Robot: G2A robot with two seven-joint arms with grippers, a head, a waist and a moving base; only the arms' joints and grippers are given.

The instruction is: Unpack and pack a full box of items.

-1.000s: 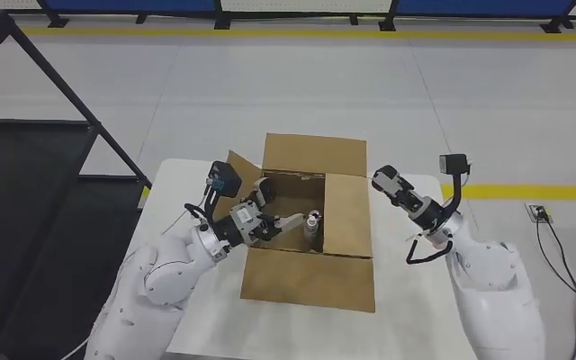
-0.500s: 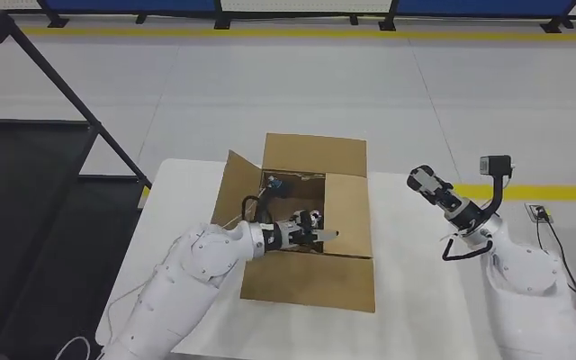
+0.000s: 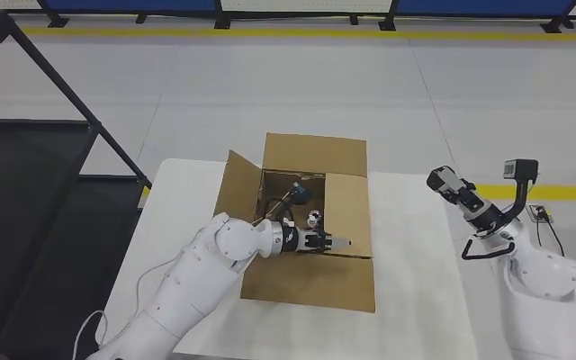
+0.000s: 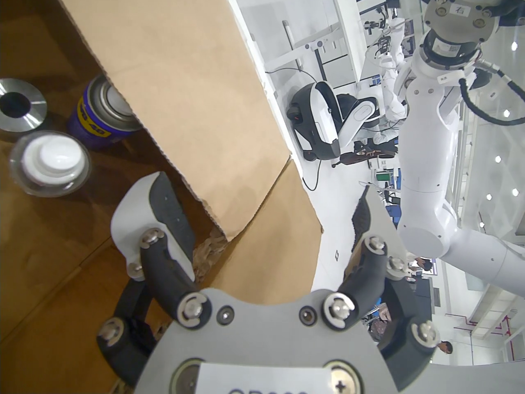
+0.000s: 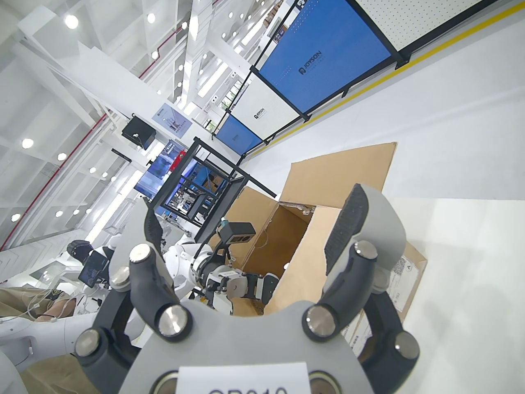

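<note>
White table (image 3: 409, 270) on a pale grey floor (image 3: 270, 81) crossed by a yellow line (image 3: 270, 32); a black frame (image 3: 63, 90) stands at your left. The open cardboard box (image 3: 310, 283) sits mid-table. Your left gripper (image 4: 262, 188) is spread wide and empty, one finger inside the box, the other outside, with a folded-in flap (image 4: 164, 63) passing between them. A blue spray can (image 4: 102, 112), a white-capped bottle (image 4: 51, 163) and a metal canister (image 4: 20, 106) stand upright in the box near the inner finger. Your right gripper (image 3: 445, 178), also wide open and empty, hangs well apart from the box.
</note>
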